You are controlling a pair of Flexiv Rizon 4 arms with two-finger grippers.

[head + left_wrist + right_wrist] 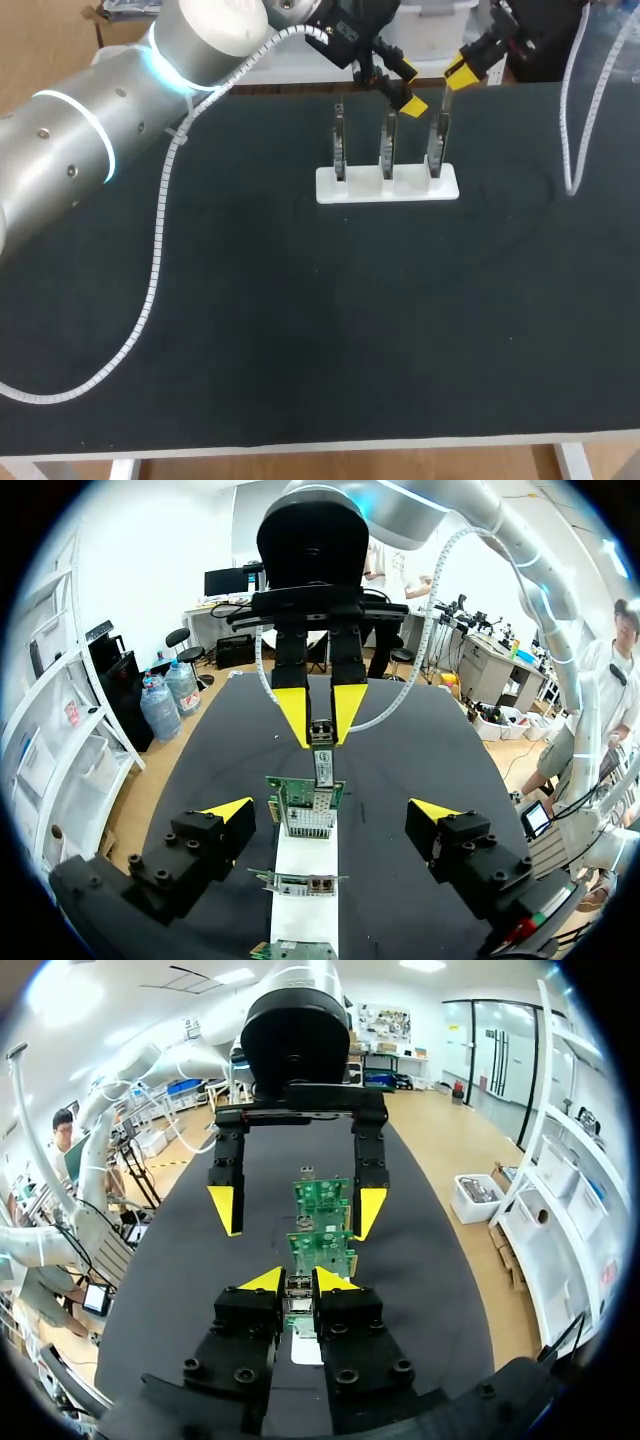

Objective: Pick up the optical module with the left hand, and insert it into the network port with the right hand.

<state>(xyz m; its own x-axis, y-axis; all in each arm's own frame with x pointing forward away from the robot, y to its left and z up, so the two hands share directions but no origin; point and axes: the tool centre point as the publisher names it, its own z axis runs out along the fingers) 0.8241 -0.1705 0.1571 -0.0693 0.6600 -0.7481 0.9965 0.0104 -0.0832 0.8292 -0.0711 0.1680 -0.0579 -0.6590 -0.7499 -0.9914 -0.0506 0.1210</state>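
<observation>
Black mat covers the table (300,330). White holder (388,186) sits toward the far edge with three green circuit boards standing upright in a row. Right gripper (320,712) is narrow, its fingers clamped from both sides on the optical module (323,763), which stands upright with its lower end at the port of the end board (305,808) nearest that arm; depth of seating cannot be judged. Left gripper (297,1210) is spread wide, holding nothing, above the middle board (388,145), its fingers to either side of the row.
</observation>
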